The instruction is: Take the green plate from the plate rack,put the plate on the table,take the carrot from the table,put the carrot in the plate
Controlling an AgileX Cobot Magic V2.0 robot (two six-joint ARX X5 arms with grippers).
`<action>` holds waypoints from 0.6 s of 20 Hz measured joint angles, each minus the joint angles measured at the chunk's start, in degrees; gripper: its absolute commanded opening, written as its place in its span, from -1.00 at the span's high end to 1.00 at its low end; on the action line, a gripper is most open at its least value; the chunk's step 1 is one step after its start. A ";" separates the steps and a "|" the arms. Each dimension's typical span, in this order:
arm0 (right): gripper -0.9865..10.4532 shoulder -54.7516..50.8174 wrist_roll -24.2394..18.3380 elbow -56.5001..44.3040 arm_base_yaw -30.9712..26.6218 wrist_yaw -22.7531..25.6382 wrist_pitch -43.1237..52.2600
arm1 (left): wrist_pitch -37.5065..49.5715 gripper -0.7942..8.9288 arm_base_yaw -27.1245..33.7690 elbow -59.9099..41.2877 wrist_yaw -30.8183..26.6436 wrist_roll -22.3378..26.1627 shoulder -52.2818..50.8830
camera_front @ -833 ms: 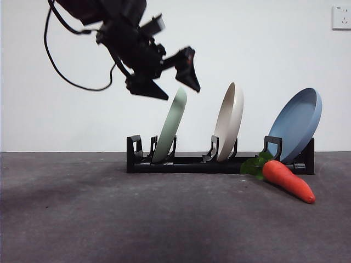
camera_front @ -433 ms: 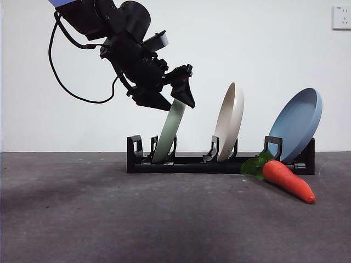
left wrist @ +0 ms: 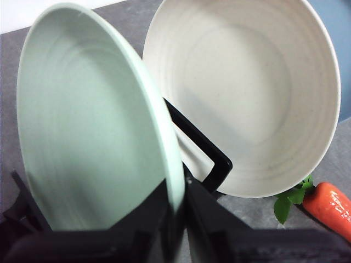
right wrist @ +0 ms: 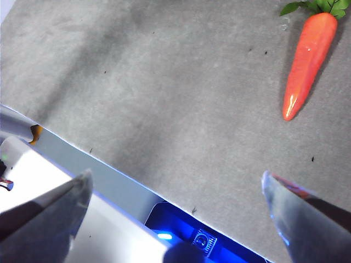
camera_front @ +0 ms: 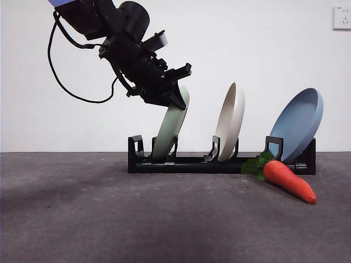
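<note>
Your left gripper (camera_front: 176, 94) comes in from the upper left of the front view and sits on the top edge of the green plate (camera_front: 170, 131). In the left wrist view its two black jaws (left wrist: 175, 219) are pressed against the two faces of the plate's rim, one on each side, so they are clamped on the green plate (left wrist: 93, 142). The plate's foot appears to be in its slot of the plate rack (camera_front: 219, 163), leaning on the prongs, though from this low angle you cannot be sure it bears fully on the rack.

Just past those fingers, to the right, the cream plate (camera_front: 230, 120) stands upright in a middle slot; in the left wrist view it fills the space behind the green rim (left wrist: 247, 93), with a black prong of the rack (left wrist: 205, 150) between the two plates. Farther right, well away from the left gripper, the blue plate (camera_front: 299, 123) leans back at the rack's right end.

In front of that end, the carrot (camera_front: 289, 180) lies on the table (camera_front: 109, 219), its leaves toward the rack and its tip pointing forward and right.

Your right gripper (right wrist: 175, 197) hangs over bare table with its fingers wide apart and nothing between them. The carrot (right wrist: 307, 63) lies well beyond the fingertips, apart from both.
</note>
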 measured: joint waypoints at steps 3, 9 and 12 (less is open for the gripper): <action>-0.27 0.00 0.00 0.00 0.00 0.00 0.00 | -0.04 0.85 0.02 0.00 0.48 0.02 0.00; -0.27 0.00 0.00 0.00 0.00 0.00 0.00 | 0.09 0.85 0.74 0.00 3.15 -1.51 -0.09; -0.27 0.00 -0.02 0.00 0.00 0.00 0.00 | -0.22 0.85 0.81 0.00 3.89 -2.56 -0.90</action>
